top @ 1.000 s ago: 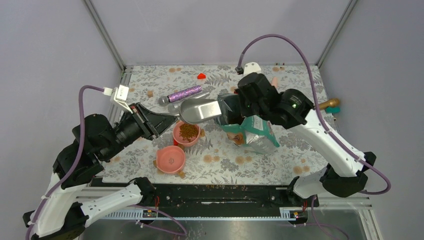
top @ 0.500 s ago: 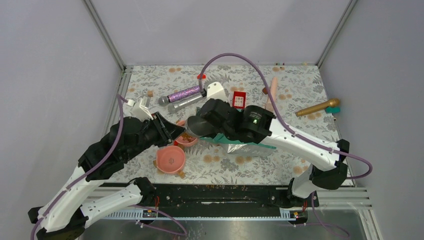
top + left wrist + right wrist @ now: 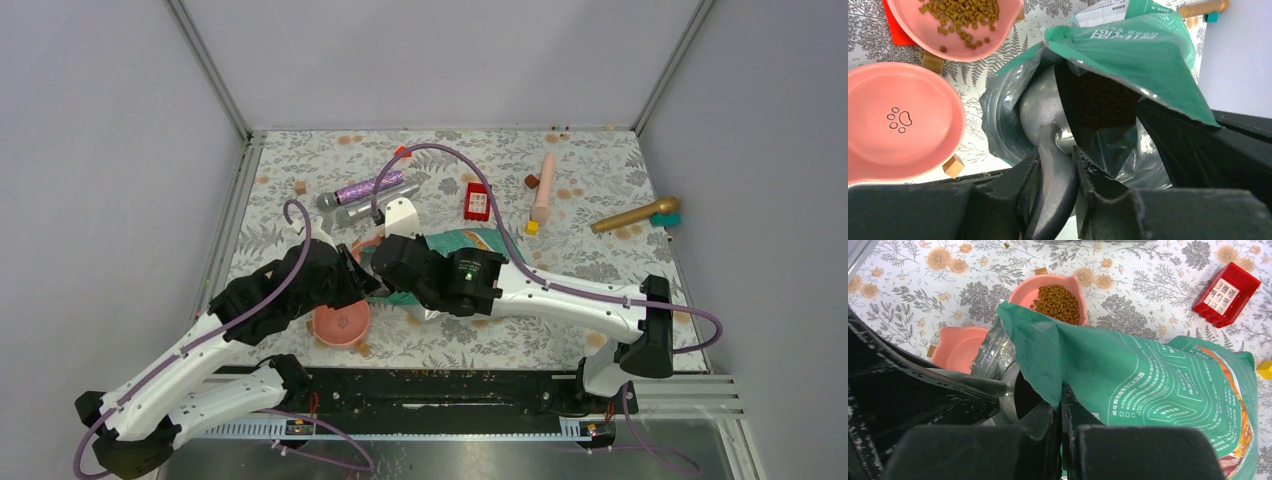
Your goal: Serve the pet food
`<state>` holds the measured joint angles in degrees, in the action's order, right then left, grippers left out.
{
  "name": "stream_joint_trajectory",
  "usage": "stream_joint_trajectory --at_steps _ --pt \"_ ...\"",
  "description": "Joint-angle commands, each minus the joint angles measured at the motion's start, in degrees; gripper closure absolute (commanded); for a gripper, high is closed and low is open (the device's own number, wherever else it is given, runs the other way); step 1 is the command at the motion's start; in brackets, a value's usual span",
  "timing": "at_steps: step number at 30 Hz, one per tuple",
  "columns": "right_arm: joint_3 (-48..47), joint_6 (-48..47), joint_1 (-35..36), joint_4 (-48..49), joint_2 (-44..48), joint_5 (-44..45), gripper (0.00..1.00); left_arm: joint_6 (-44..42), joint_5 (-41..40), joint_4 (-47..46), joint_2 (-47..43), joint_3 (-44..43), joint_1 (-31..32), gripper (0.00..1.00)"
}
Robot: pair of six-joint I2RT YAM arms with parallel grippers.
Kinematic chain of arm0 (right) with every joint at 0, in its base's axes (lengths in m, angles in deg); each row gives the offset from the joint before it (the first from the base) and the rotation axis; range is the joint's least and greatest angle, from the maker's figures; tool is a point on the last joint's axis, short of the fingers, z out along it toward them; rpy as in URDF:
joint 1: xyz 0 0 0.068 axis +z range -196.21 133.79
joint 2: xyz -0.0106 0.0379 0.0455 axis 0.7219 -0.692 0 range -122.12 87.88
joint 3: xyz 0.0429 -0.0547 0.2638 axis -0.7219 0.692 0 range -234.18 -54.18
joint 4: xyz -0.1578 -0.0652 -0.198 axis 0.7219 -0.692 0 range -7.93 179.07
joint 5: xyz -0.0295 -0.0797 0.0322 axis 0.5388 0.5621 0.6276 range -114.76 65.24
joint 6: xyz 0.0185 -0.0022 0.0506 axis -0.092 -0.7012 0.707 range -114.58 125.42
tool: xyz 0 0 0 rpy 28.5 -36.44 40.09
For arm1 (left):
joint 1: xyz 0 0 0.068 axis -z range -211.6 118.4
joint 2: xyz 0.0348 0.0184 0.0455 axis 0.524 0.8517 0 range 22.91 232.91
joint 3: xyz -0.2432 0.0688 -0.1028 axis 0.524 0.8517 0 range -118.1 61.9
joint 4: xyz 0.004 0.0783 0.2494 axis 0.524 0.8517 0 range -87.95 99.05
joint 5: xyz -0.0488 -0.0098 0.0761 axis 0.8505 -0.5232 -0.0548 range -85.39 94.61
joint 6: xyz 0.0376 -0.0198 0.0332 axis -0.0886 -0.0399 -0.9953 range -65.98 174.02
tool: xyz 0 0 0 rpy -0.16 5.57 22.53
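Here we see our left gripper (image 3: 1057, 161) clamped on the handle of the metal scoop (image 3: 1043, 107), its cup inside the teal pouch (image 3: 1148, 375) whose lip our right gripper (image 3: 1060, 406) pinches, with kibble (image 3: 1058, 302) in one pink bowl (image 3: 1021, 295) just beside it

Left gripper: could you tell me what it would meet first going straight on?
The left gripper would probably meet the pouch first; its scoop already sits in the mouth, depth unclear.

lab cell: grey walls (image 3: 100, 150), alu frame (image 3: 208, 70).
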<state>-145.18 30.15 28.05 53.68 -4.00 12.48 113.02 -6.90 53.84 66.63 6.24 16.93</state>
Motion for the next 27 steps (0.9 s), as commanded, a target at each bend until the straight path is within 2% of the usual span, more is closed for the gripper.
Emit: stream_joint_trajectory --at_steps 1,5,9,16,23,27 --pt "-0.59 0.13 -0.41 5.16 2.50 4.95 1.00 1.31 -4.37 4.07 1.53 0.61 -0.54 1.00" --pt "-0.64 0.21 -0.40 4.65 1.84 4.02 1.00 1.07 -4.83 4.60 4.37 0.22 -0.53 1.00" --pt "-0.25 0.77 -0.35 4.69 1.55 3.85 1.00 0.38 -1.57 -0.79 6.53 2.73 -0.53 1.00" --pt "1.84 1.48 -0.39 7.02 4.22 5.53 1.00 0.66 6.05 -23.03 4.65 12.47 -0.51 1.00" --pt "6.06 2.84 -1.28 8.58 7.89 10.02 1.00 2.07 6.91 -34.32 -0.33 17.58 -0.79 1.00" --pt "10.02 5.94 -4.00 10.39 11.62 6.81 1.00 2.97 8.48 -42.93 -5.09 22.20 -1.28 1.00"
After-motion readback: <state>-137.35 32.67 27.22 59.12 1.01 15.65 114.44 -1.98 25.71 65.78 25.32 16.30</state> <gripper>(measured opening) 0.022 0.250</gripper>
